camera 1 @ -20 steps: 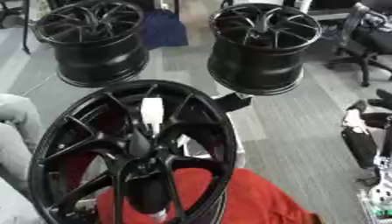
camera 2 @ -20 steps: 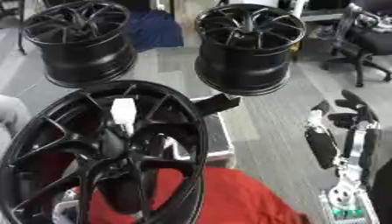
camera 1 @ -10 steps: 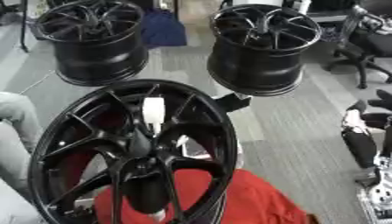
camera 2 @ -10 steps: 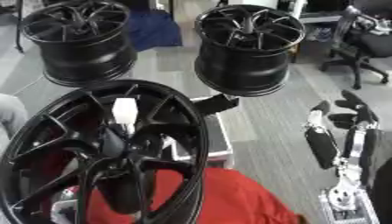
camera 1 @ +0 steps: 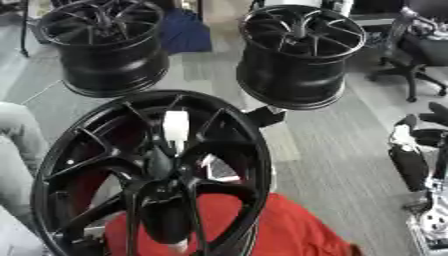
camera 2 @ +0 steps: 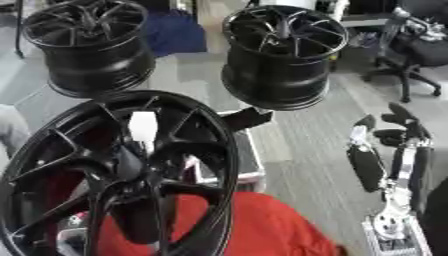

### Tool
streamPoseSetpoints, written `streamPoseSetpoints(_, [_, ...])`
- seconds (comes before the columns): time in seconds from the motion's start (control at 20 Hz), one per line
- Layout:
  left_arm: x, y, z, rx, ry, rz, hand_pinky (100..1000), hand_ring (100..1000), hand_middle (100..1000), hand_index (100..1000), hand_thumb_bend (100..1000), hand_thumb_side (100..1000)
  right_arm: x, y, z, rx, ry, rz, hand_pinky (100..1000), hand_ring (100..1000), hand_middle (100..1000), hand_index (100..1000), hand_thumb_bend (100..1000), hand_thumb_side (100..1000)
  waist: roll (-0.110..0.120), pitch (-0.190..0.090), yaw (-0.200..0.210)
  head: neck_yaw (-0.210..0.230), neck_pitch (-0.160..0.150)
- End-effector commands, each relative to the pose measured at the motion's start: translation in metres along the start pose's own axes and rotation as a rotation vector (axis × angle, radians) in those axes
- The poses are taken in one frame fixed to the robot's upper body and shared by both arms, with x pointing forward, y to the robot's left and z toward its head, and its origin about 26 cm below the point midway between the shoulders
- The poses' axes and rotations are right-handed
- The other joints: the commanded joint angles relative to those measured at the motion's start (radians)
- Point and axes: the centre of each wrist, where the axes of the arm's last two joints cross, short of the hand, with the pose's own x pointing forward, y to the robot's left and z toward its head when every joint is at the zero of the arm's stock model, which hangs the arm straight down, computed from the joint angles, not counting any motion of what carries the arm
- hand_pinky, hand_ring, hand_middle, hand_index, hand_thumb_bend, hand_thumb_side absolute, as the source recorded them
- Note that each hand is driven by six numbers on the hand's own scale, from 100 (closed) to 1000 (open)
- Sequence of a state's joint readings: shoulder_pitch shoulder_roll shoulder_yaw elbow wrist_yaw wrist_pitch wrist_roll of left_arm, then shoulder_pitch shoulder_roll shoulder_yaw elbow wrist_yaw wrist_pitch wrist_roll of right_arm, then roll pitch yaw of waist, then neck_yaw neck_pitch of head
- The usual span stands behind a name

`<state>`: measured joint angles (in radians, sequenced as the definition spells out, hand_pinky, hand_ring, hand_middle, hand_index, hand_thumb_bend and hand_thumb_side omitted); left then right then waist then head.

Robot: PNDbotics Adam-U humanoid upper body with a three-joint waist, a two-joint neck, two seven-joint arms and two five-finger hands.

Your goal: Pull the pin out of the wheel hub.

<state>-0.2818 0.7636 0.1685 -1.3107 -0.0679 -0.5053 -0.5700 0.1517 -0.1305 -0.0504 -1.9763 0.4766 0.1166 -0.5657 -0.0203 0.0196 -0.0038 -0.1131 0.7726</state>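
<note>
The white pin [camera 1: 176, 130] sits in the hub [camera 1: 162, 167] of the near wheel [camera 1: 149, 175], nothing pulled yet, while the right hand [camera 2: 394, 150] waits well apart at right, fingers straight and holding nothing.

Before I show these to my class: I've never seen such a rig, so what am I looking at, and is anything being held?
Both pictures come from a stereo camera in a humanoid robot's head, looking down; they show the same moment from its left and right eyes. The nearest wheel hub is black and stands tilted close to the camera, over something red. The white piece at its centre looks like the pin to be pulled. Two more black wheels stand behind it, raised above the floor. At the right edge is the robot's right hand, fingers up and open, idle, holding nothing. The left hand is not visible.
</note>
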Motion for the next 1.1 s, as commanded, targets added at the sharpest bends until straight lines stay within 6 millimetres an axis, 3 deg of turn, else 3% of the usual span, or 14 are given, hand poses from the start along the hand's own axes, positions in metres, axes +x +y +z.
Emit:
streamPoseSetpoints(0.05, [0.023, -0.006, -0.002, 0.21, -0.081, 0.166, 626, 576, 694, 821, 100, 556, 0.007, -0.003, -0.004, -0.024, -0.02, -0.017, 609, 583, 671, 830, 100, 435, -0.002, -0.002, 0.003, -0.009, -0.003])
streamPoseSetpoints(0.45, [0.059, -0.07, -0.008, 0.593, 0.062, 0.54, 593, 544, 632, 790, 100, 716, 0.006, -0.002, -0.002, -0.033, -0.003, -0.028, 609, 583, 670, 829, 100, 434, -0.017, -0.001, 0.019, -0.01, -0.003])
streamPoseSetpoints(0.55, [0.062, -0.083, -0.01, 0.656, 0.134, 0.596, 587, 535, 621, 785, 100, 686, 0.007, -0.002, -0.002, -0.03, -0.004, -0.031, 609, 583, 670, 829, 100, 435, -0.017, -0.002, 0.021, -0.009, -0.003])
streamPoseSetpoints(0.6, [0.064, -0.089, -0.012, 0.673, 0.164, 0.618, 585, 533, 620, 785, 100, 755, 0.007, -0.001, -0.002, -0.03, -0.005, -0.033, 609, 583, 669, 829, 100, 435, -0.017, -0.003, 0.021, -0.009, -0.003])
streamPoseSetpoints(0.8, [0.067, -0.11, -0.018, 0.673, 0.24, 0.65, 581, 526, 617, 782, 100, 767, 0.007, -0.001, -0.001, -0.028, -0.004, -0.037, 609, 582, 669, 830, 100, 434, -0.018, -0.001, 0.021, -0.006, -0.003])
streamPoseSetpoints(1.1, [0.067, -0.119, -0.021, 0.657, 0.274, 0.639, 579, 523, 616, 782, 100, 776, 0.007, -0.001, -0.002, -0.029, -0.005, -0.038, 609, 582, 668, 830, 100, 433, -0.019, 0.005, 0.019, -0.002, -0.003])
